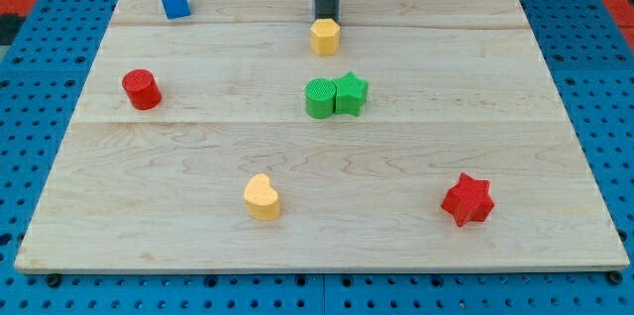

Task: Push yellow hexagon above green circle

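Camera view:
Rod: dark, upright, entering from the view's top, just right of centre.
Tip [327,20]: set at the top edge of the yellow hexagon [325,36], touching it or v. nearly; contact itself can't be confirmed. No jaws on this tool, so nothing is apart, together or clamped. It is a plain rod end, only able to shove.
Why tip is there: placed on the hexagon's far side, so a push would be sent toward the view's bottom, i.e. toward the green pair. Judged, not seen.
Yellow hexagon: on the board [555,157], near its top edge, directly above the green circle [320,99] in the view, w/ a bare strip of wood between them; not touching.
Task status: hexagon is judged already above the circle, approx. in line; only a small closing nudge may be left, if any.
Green circle: near board centre, pressed against the green star [351,93] on its right.
Risk: an overlong push could drive the hexagon into the circle and shift both greens.
Others: blue cube [174,0] at top left; red cylinder [142,89] at left; yellow heart [262,197] bottom centre-left; red star [468,199] bottom right. All well apart from the tip.
Containers: none seen; nothing is held inside anything. All blocks lie flat on the board, which rests on a blue pegboard [40,67].
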You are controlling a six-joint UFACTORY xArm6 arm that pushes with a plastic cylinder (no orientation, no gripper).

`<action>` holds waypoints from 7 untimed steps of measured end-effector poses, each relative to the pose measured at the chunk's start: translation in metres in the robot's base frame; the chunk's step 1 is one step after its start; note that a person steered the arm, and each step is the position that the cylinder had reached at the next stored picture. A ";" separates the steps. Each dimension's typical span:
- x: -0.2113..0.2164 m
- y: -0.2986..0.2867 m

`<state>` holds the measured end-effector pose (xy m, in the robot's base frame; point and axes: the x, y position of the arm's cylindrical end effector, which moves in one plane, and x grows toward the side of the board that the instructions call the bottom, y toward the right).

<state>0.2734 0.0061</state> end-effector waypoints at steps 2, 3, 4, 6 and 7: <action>0.030 0.001; 0.052 0.006; 0.066 0.019; -0.028 0.073; -0.069 0.081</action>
